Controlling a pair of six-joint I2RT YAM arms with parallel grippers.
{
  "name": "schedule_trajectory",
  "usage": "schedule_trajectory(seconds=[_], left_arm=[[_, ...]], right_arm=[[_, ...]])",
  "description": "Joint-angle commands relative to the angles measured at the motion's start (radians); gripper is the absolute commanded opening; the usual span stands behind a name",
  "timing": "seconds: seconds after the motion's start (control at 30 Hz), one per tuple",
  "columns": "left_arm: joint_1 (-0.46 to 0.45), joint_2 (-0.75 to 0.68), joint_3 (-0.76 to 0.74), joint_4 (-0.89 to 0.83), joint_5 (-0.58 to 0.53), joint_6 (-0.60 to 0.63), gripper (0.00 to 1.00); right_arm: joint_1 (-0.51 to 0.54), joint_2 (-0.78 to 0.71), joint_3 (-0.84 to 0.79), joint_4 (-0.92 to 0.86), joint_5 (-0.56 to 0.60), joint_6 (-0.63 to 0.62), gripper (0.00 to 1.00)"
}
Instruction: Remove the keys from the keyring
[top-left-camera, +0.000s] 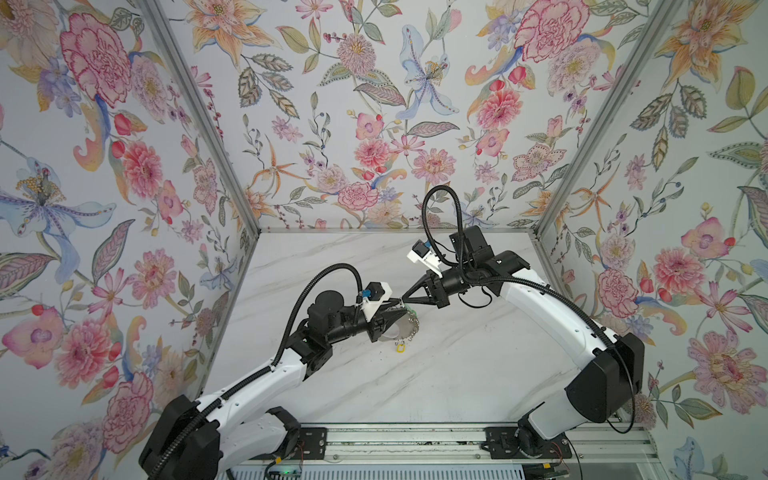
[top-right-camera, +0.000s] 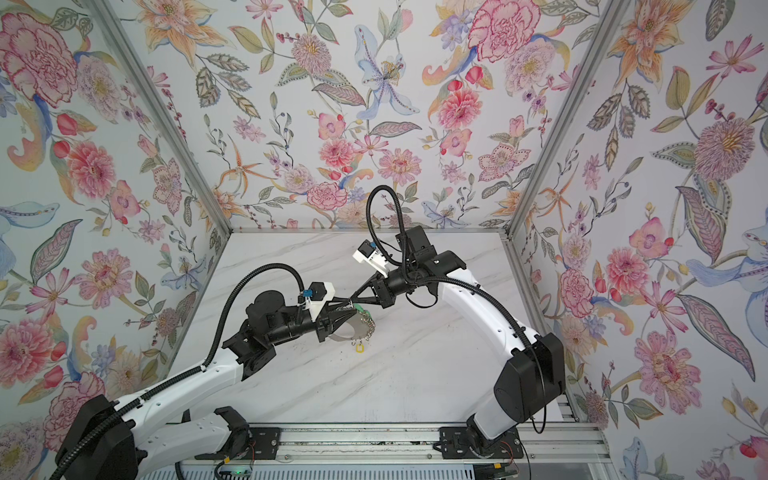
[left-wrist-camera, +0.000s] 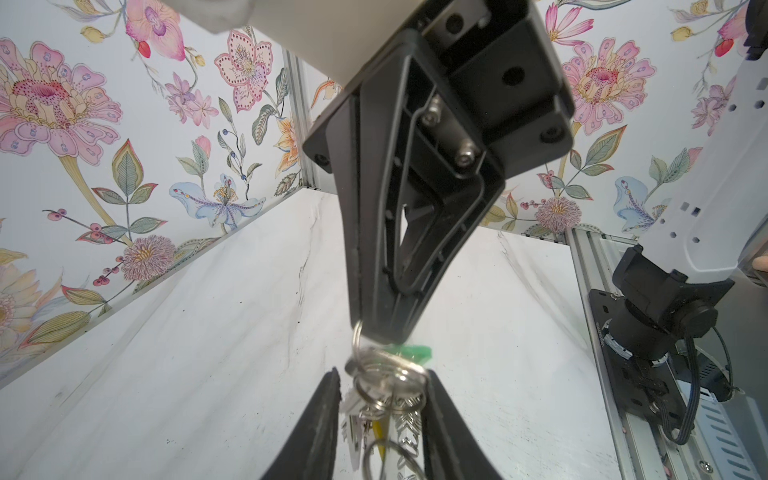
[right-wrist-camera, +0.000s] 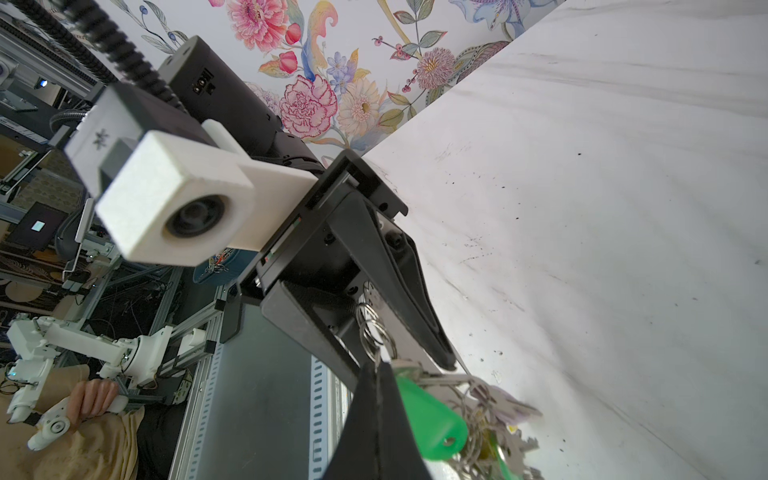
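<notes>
Top views both place the keyring (top-left-camera: 390, 336) over the middle of the table (top-left-camera: 457, 374), where the two arms meet; the left pincer (top-left-camera: 398, 312) stands part-way open, its fingers apart around the grey plate and not gripping it; the right pincer (top-left-camera: 402, 300) is fully closed, nipping a wire ring (left-wrist-camera: 358, 332) on the plate's edge; a green-tagged key (right-wrist-camera: 432, 419) hangs just beside that tip; a yellow-tagged key (top-left-camera: 401, 348) dangles from the plate's near end.
</notes>
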Motion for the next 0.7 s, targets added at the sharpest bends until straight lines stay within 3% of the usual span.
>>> schedule_trajectory(seconds=[0.0, 0.3, 0.4, 0.5, 0.67], left_arm=[[-0.008, -0.020, -0.001, -0.013, -0.013, 0.008, 0.36], [-0.008, -0.024, 0.002, -0.018, -0.025, 0.016, 0.30], [-0.009, -0.027, -0.004, -0.012, -0.030, 0.013, 0.31], [-0.008, -0.034, -0.014, 0.000, -0.038, 0.005, 0.39], [-0.008, -0.049, -0.025, 0.002, -0.047, 0.005, 0.34]], right_arm=[[-0.006, -0.004, 0.031, -0.002, -0.041, -0.025, 0.00], [-0.001, 0.009, 0.028, 0.000, -0.051, -0.025, 0.00], [0.004, 0.017, 0.027, -0.001, -0.051, -0.025, 0.00], [0.006, 0.022, 0.018, 0.000, -0.050, -0.025, 0.00], [0.009, 0.023, 0.011, -0.001, -0.049, -0.026, 0.00]])
